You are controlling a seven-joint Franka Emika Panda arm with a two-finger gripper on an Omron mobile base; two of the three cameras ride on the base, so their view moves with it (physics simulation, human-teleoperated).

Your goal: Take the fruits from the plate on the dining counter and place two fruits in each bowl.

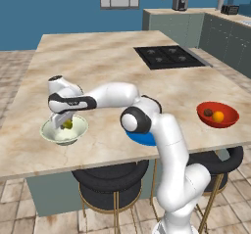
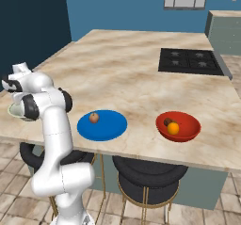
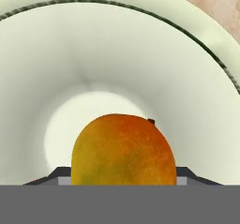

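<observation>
My gripper [image 1: 65, 123] reaches down into the pale greenish-white bowl [image 1: 49, 131] near the dining counter's [image 1: 98, 61] front left edge. It is shut on the green-yellow fruit [image 1: 68, 125]. In the hand view this fruit [image 3: 124, 150] sits between the dark fingertips [image 3: 58, 177], just above the bowl's [image 3: 117, 54] white bottom. The blue plate [image 2: 102, 126] lies at the front middle with the reddish apple [image 2: 94, 117] on it. The red bowl [image 2: 186, 130] at the front right holds the orange [image 2: 173, 128] and the brown fruit [image 2: 167, 122].
A black cooktop [image 1: 166, 57] is set into the counter's far right part. Round dark stools [image 1: 112, 179] stand under the front edge. Grey-green cabinets [image 1: 186, 25] with small appliances line the back right wall.
</observation>
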